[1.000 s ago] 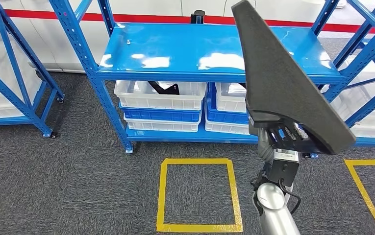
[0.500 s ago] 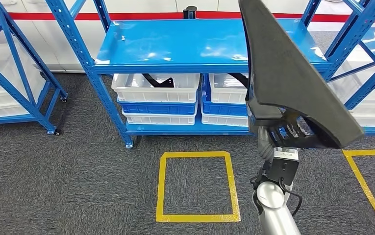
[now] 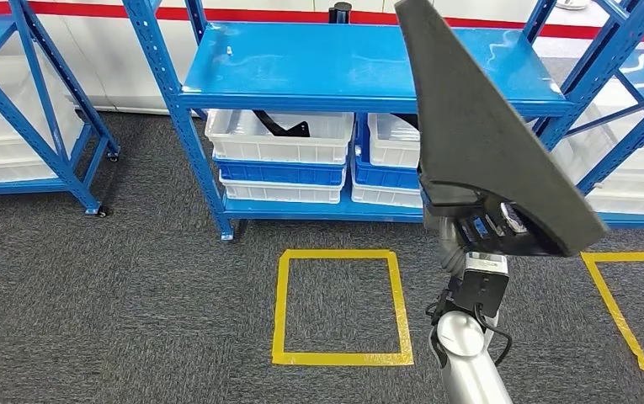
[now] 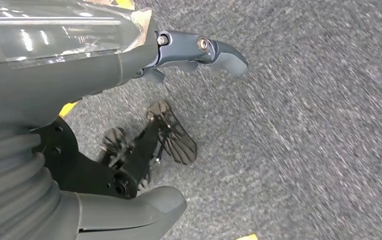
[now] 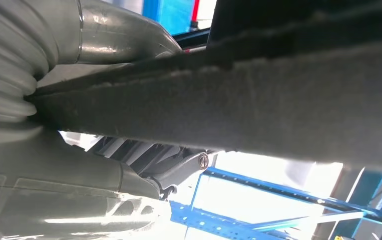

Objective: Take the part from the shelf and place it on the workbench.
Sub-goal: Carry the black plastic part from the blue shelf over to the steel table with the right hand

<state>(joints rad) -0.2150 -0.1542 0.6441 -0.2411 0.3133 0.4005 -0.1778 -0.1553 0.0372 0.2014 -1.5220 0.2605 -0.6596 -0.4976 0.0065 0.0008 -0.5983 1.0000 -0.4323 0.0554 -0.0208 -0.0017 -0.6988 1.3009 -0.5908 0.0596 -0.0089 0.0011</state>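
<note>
The right hand (image 3: 482, 229) grips the part (image 3: 482, 143) from beneath, the dark wedge rising above it before the shelf (image 3: 343, 63). The left hand (image 4: 144, 145) hangs over carpet, fingers apart, holding nothing.

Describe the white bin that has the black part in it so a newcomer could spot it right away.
Find the blue shelf rack straight ahead. Under its top shelf stand white bins; take the upper left bin. It has a curved black piece sticking up inside.
</note>
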